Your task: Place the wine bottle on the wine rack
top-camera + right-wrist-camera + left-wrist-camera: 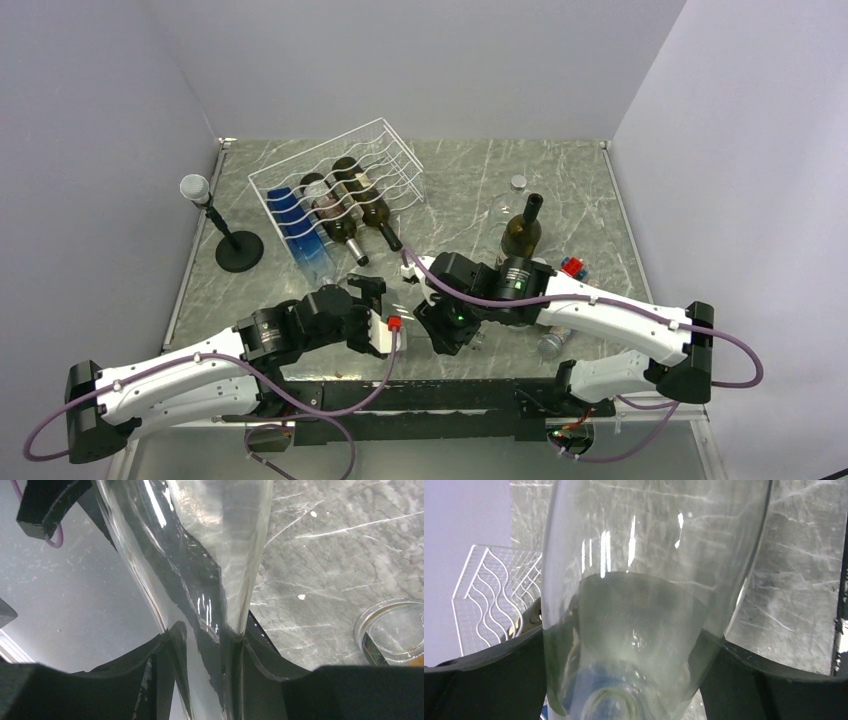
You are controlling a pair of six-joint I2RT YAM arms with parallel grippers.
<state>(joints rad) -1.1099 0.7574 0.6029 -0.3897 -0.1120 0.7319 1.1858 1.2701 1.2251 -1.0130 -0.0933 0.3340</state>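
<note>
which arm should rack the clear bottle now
Right, likely: the right gripper is clamped on the neck of the bottle, so it could slide it base-first into the rack. The left gripper merely flanks the body.

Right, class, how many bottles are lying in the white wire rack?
3. In the white wire rack, a blue bottle lies leftmost, a light-labelled bottle next to it, a dark bottle right of that. Wires may hide more.
</note>
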